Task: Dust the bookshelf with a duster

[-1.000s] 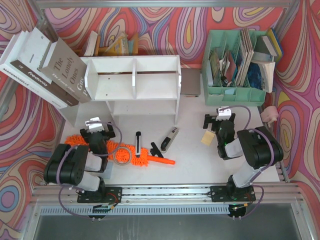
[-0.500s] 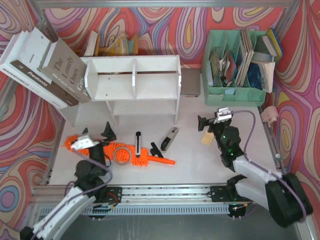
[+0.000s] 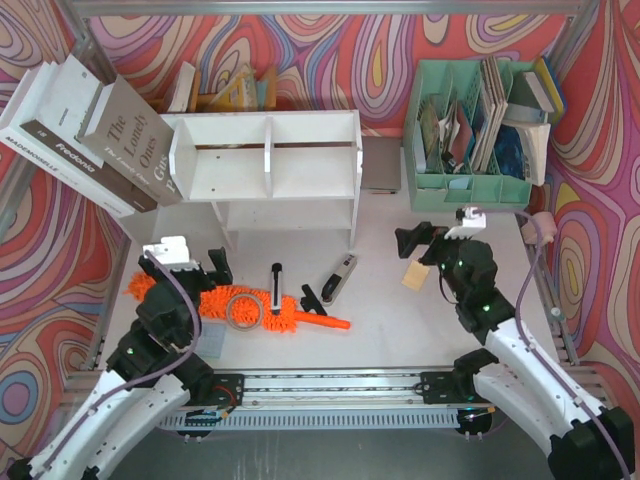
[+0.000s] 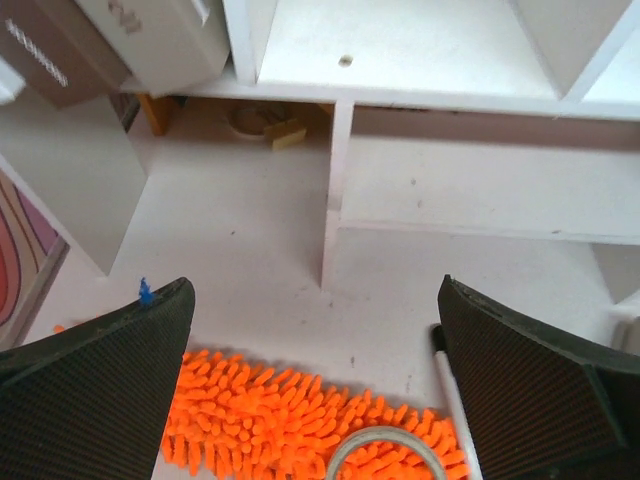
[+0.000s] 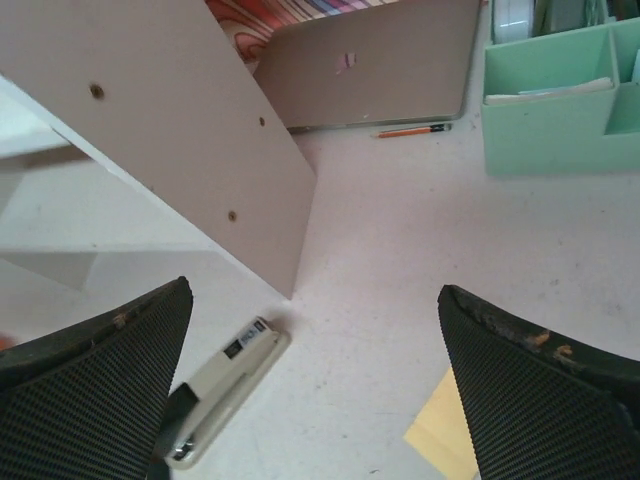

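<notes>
While the duster (image 3: 288,318) lies flat on the white table (image 3: 400,330), just on the near side of the bookshelf (image 3: 265,165), neither arm has hold of it. Its fluffy orange head runs from the left side of the table toward the middle, and its thin handle points right. A roll of clear tape (image 3: 242,310) rests on top of the head. The left gripper (image 4: 315,285) hangs above the left part of the duster with its jaws spread wide and nothing between them; its wrist view shows the orange fibres and the tape roll below, and the shelf's lower tier beyond. A black and white marker (image 3: 277,283) lies across the duster to the right of the tape.

Further right, a black and silver stapler (image 5: 225,385) sits near the shelf's right side panel. The right gripper (image 5: 315,288) is over the table on the right, jaws equally wide and empty, with a yellow note (image 5: 445,435) beneath it. At the far right stands a mint-green organizer (image 3: 470,130), and books (image 3: 90,130) lean against the shelf's left end.
</notes>
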### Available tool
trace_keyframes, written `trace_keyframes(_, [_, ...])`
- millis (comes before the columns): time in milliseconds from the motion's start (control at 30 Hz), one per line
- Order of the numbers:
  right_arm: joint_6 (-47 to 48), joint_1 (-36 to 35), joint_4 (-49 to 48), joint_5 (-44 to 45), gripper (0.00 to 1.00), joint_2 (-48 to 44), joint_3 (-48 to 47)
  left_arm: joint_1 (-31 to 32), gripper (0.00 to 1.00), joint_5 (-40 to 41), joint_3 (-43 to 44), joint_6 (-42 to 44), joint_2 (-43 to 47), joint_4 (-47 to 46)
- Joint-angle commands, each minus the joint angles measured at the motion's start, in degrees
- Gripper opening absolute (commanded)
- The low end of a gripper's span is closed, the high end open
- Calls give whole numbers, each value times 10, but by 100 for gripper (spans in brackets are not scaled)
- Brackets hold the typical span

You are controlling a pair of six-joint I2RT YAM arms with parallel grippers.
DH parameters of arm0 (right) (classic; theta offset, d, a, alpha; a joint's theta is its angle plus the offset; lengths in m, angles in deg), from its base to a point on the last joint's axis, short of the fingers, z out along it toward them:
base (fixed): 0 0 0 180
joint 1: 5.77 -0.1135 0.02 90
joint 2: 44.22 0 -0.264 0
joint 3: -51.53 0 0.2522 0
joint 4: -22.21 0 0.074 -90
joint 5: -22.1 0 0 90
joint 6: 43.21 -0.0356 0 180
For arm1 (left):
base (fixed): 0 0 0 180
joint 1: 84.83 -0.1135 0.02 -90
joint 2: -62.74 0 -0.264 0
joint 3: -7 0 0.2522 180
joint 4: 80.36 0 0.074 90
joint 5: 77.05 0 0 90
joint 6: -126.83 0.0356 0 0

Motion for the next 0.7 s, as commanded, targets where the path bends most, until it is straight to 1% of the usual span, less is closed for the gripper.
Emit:
trace_keyframes(0, [-68,-3,110,-5,99,39,-78,3,98,-55,97,-31,-34,89])
trace_keyframes(67, [-48,-3,119,-52,99,67,-105,3,98,-66,136,-53,-55,115])
trace_keyframes(100, [-43,-3,129,-62,99,78,-112,3,98,-66,154,-63,-63,132])
trace_keyframes(167, [-28,-7,142,-93,99,92,-128,3,98,-64,190,-112,-85,170])
trace_keyframes(200, [-24,-14,151,-92,99,94,-133,3,98,-63,209,-135,-95,196])
trace_keyframes(233, [-20,-25,161,-84,99,94,-138,2,98,-63,226,-158,-108,222])
trace_keyframes(333, [-19,-91,200,-16,99,95,-155,3,98,-63,272,-215,-133,294])
trace_keyframes(467, [-54,-185,234,67,99,99,-167,2,98,-54,315,-252,-159,368])
trace_keyframes(533, [-74,-225,239,101,99,105,-170,2,98,-37,331,-277,-167,397])
trace_keyframes(600, [-91,-260,240,126,99,118,-176,2,98,-30,347,-282,-165,417])
trace_keyframes(667, [-105,-286,241,149,99,134,-185,2,98,-23,350,-271,-147,406])
